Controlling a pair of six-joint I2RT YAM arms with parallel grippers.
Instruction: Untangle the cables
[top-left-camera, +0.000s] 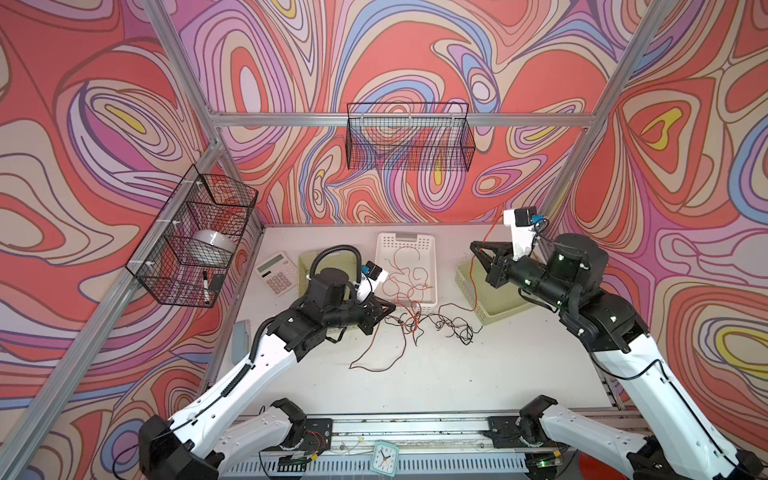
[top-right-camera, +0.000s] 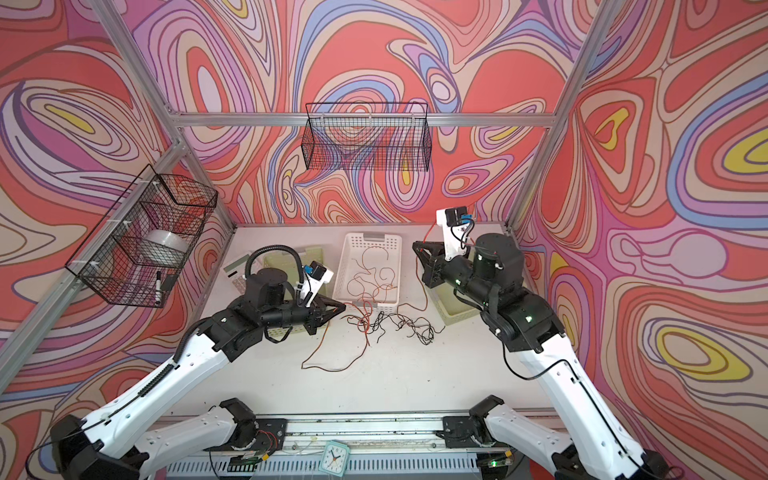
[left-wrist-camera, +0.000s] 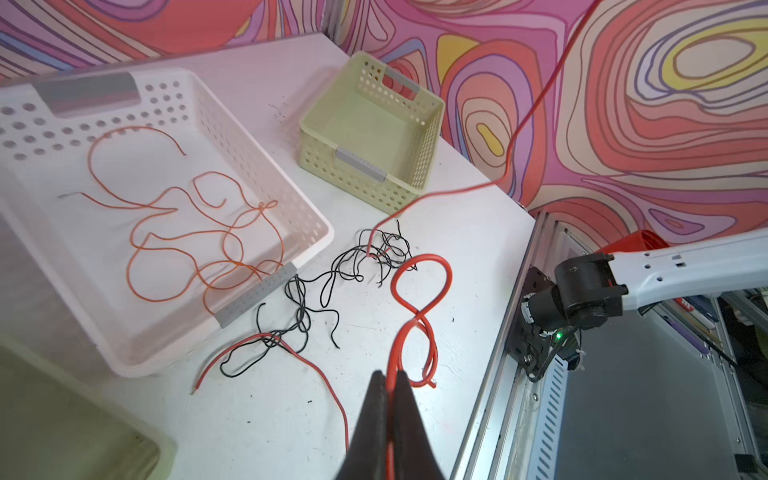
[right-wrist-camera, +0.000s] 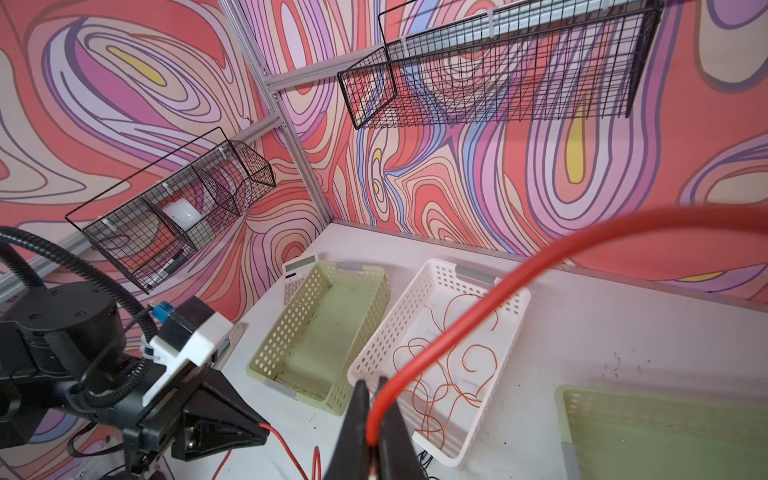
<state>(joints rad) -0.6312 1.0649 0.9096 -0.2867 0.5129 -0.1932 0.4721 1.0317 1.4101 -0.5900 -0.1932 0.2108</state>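
Nearest the front rail: clock (top-left-camera: 385, 457) at the edge, then bare white bench (top-left-camera: 457, 374), flat, lightly scuffed. Mid-bench, cables (top-left-camera: 415, 320) sit in a loose knot just in front of the white basket (top-left-camera: 432, 249).

Left end effector (left-wrist-camera: 388, 376) is well above the bench, jaws pinched together on the red cable (left-wrist-camera: 432, 257), which curls in a figure-eight just past the tips. Right end effector (right-wrist-camera: 372, 384) is raised over the far right, jaws pinched on the orange-red cable (right-wrist-camera: 490, 301), which runs down slack into the knot. Black cables (left-wrist-camera: 300, 303) are the thinnest, snarled and wound around a red strand. Cannot tell whether the two held strands cross inside the knot.

Handling, my read: all light and mostly floppy, with some stiffness in the red cable. The insulation looks slick, so it may slip through a pinch. A hard tug likely tightens the knot. Best hold is near a free end or just beside a crossing, not mid-loop.

Farther back, thin orange cables (left-wrist-camera: 187, 232) lie loose inside the white basket, overlapping. Green basket (left-wrist-camera: 328, 166) is to its right, and a calculator (top-left-camera: 276, 272) sits at far left. Walls have a loud swirl pattern, with wire baskets (top-left-camera: 409, 137) hung on the back and left walls.
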